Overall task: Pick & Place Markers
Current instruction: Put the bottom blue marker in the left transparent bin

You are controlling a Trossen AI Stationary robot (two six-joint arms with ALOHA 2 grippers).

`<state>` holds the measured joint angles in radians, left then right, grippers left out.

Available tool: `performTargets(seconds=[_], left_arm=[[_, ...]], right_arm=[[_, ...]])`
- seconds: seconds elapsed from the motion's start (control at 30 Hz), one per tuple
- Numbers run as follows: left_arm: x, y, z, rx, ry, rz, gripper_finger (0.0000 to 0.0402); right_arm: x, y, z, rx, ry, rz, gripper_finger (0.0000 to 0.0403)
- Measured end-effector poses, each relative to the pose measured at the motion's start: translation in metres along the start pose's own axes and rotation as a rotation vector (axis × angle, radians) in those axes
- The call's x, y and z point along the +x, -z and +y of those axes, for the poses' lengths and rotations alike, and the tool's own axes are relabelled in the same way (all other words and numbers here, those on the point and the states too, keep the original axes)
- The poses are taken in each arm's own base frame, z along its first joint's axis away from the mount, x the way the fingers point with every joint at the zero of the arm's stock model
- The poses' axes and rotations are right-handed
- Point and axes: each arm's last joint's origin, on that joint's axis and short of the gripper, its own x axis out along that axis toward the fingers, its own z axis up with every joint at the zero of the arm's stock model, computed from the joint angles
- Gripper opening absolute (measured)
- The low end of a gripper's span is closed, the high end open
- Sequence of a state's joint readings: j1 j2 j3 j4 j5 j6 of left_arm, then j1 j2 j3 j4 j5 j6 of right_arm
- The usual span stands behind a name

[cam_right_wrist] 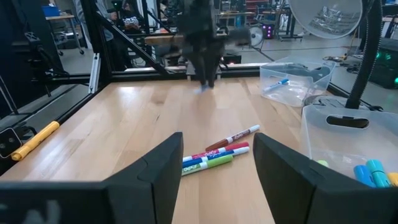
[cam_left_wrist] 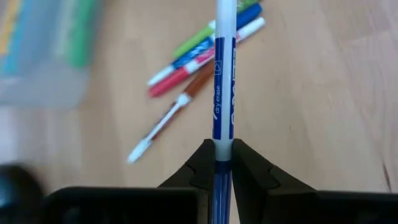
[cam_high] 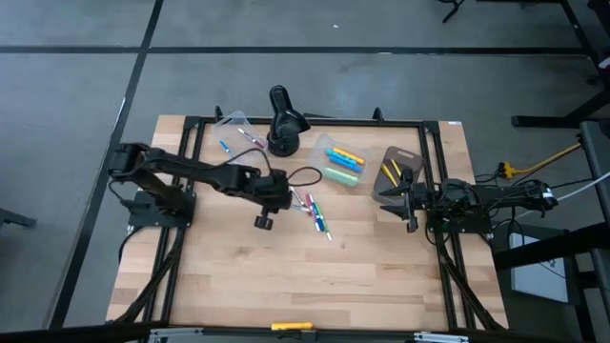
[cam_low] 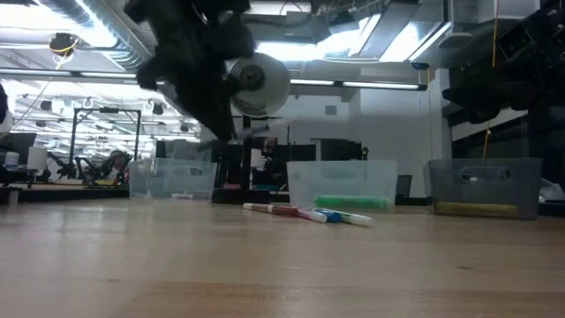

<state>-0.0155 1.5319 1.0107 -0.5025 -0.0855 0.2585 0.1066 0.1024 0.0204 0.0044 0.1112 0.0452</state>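
Note:
My left gripper (cam_left_wrist: 224, 155) hangs above the middle of the table (cam_high: 286, 286), slanting down, shut on a white marker with a blue printed band (cam_left_wrist: 224, 81). Just beyond it, a small heap of markers (cam_high: 315, 211) lies flat on the wood: green, blue, red and brown (cam_left_wrist: 186, 68), also seen in the right wrist view as the heap (cam_right_wrist: 217, 155). My right gripper (cam_right_wrist: 214, 168) waits open at the table's right edge (cam_high: 405, 202), pointing level toward the heap. My left gripper pinches the blue-banded marker between its two fingers (cam_left_wrist: 249, 171), on the barrel's lower stretch (cam_left_wrist: 224, 140). The marker runs across the fingers and sticks out well to the side of their tips. The fingers slant down from the table's left. The low view shows the gripper raised well off the wood.
A black desk lamp (cam_high: 284, 119) stands at the far middle. A clear tub (cam_high: 233, 129) holding a blue marker sits at its left, a tub (cam_high: 343, 162) with yellow, cyan and green markers at its right, and a grey tub (cam_high: 400, 164) with yellow markers beside my right gripper. Bare wood lies toward the near edge.

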Motion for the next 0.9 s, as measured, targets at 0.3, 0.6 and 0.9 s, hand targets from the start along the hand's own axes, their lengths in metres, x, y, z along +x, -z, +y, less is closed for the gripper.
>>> performTargets(seconds=[0.3,0.6,0.9], left_arm=[[-0.057,0.012,0.005,-0.072,-0.161,-0.007,0.003],[-0.098,0.028,0.009,-0.116,-0.298,-0.013,0.0031],[-0.134,0.043,0.012,-0.172,-0.426,-0.067,0.0032]], right_arm=[[0.0,0.0,0.0,0.0,0.0,-0.001,0.0194],[0.0,0.0,0.0,0.0,-0.006,0.0,0.0194],[0.0,0.0,0.0,0.0,-0.007,0.001,0.0194]])
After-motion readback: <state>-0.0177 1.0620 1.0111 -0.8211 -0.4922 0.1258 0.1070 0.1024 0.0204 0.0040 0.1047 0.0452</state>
